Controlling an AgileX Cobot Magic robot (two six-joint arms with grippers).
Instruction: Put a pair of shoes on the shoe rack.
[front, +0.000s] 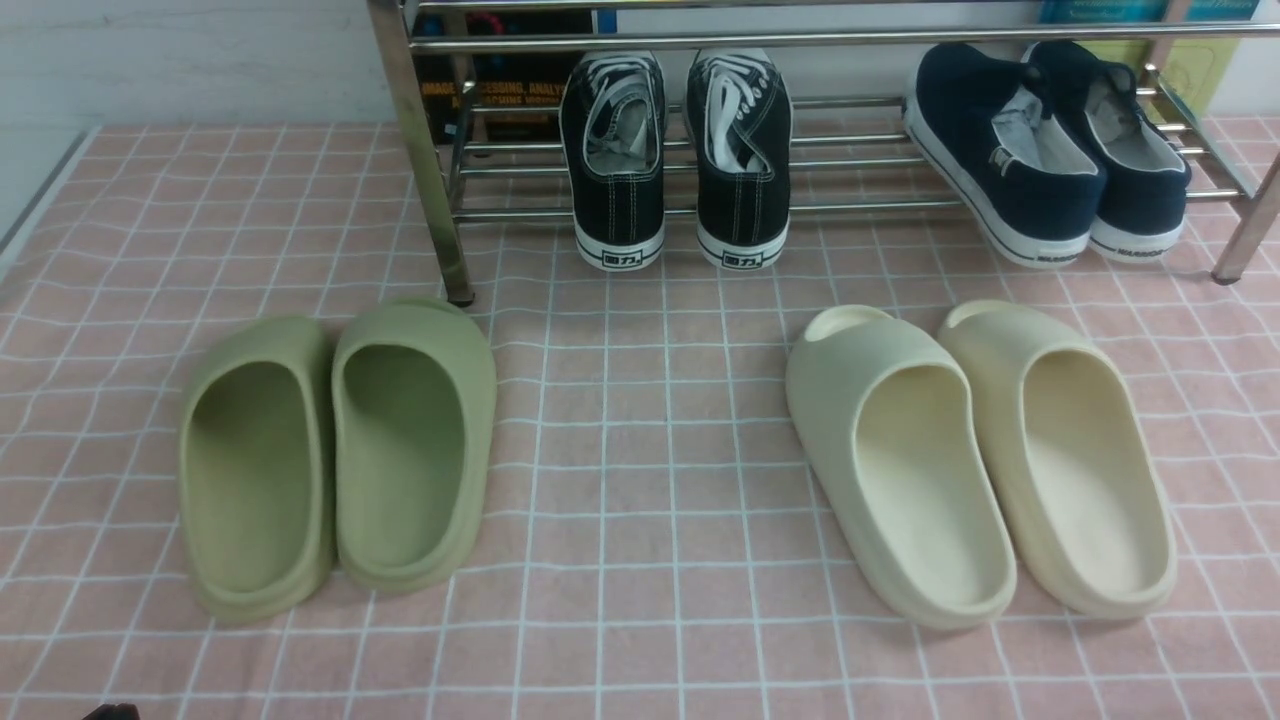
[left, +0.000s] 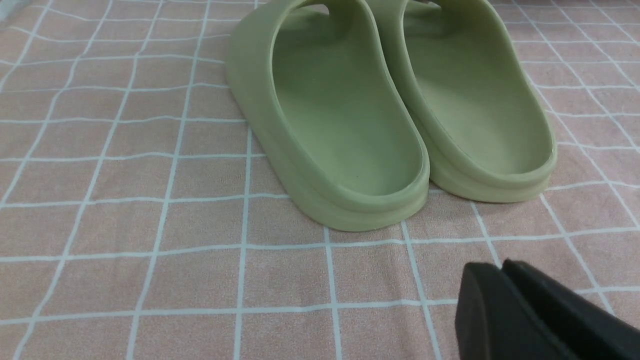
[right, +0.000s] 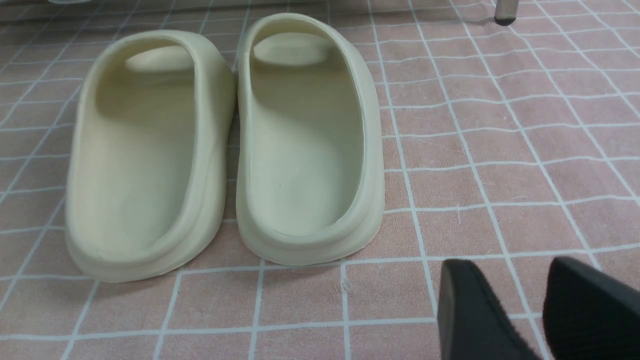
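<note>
The pair of shoes, two black canvas sneakers (front: 614, 150) (front: 742, 150) with white laces, rests side by side on the lower bars of the chrome shoe rack (front: 860, 208), heels toward me and overhanging the front bar. My left gripper (left: 501, 264) hovers low over the pink checked cloth, just short of the green slides, its black fingers pressed together with nothing between them. My right gripper (right: 507, 270) is near the cloth in front and to the right of the cream slides, with a clear gap between its empty fingers. Neither gripper is near the sneakers.
Navy slip-on shoes (front: 1010, 160) sit on the rack's right side. Green foam slides (front: 260, 460) (left: 340, 115) lie front left and cream slides (front: 900, 460) (right: 150, 150) front right. Rack legs (front: 425, 170) (right: 504, 10) stand on the cloth. Books stand behind the rack.
</note>
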